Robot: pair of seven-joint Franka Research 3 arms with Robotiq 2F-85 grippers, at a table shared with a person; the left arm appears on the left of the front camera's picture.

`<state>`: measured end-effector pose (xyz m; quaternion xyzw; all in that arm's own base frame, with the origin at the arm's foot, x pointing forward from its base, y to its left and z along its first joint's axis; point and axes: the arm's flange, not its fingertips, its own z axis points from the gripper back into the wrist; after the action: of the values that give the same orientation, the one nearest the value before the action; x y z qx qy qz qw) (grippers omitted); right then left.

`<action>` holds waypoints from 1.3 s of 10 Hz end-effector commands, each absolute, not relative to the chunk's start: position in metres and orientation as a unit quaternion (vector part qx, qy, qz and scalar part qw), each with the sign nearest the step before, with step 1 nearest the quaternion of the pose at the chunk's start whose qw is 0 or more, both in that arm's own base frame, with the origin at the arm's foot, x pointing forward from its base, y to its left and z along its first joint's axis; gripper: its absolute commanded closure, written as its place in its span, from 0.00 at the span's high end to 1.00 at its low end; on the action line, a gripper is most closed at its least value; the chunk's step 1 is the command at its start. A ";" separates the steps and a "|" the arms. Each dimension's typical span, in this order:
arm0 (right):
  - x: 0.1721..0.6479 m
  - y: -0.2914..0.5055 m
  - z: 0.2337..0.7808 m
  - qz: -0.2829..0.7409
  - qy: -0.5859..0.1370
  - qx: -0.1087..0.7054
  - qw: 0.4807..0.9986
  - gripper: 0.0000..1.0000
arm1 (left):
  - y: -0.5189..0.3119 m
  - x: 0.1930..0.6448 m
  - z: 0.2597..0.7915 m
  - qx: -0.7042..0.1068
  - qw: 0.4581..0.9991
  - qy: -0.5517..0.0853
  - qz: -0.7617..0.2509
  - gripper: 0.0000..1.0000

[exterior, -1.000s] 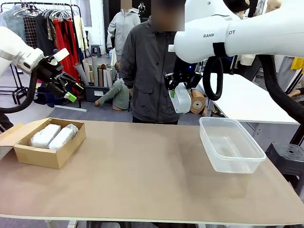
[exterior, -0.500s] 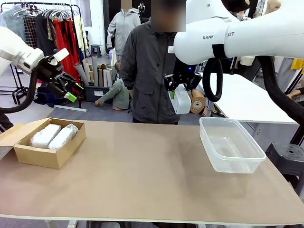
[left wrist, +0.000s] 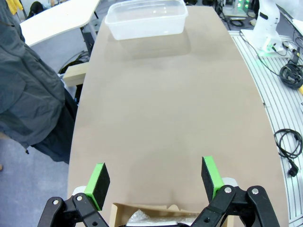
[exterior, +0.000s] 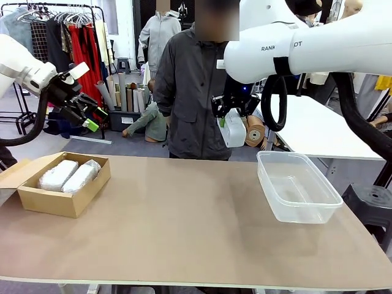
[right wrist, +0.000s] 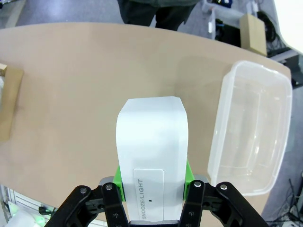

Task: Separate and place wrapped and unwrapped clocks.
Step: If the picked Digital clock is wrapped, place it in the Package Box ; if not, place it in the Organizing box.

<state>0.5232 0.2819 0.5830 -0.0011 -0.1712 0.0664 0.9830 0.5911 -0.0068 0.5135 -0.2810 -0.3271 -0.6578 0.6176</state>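
Note:
Two wrapped clocks, white blocks in bubble wrap, lie side by side in a cardboard box at the table's left. My right gripper hangs high over the table's far middle, shut on the unwrapped clock, a smooth white block; the right wrist view shows this clock between the green pads, marked SNOOZE/LIGHT. My left gripper is raised above the box, open and holding nothing. In the left wrist view its fingers stand wide apart over the box edge.
A clear plastic tub sits on the table's right; the right wrist view shows the tub to the right of the held clock. A person in a dark jacket stands at the far side. Brown tabletop lies bare between box and tub.

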 end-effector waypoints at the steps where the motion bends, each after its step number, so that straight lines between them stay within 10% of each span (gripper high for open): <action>1: 0.523 0.281 0.587 0.066 -0.174 -0.001 0.983 0.00 | -0.006 0.589 0.515 -0.281 0.616 -0.325 -0.660 1.00; 13: 0.461 0.156 0.612 0.247 -0.104 0.014 0.963 0.00 | -0.006 0.589 0.515 -0.281 0.616 -0.325 -0.660 1.00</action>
<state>0.4718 0.1752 0.6221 0.0070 -0.1114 0.2261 0.9677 0.5912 -0.0066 0.5136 -0.2808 -0.3272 -0.6578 0.6176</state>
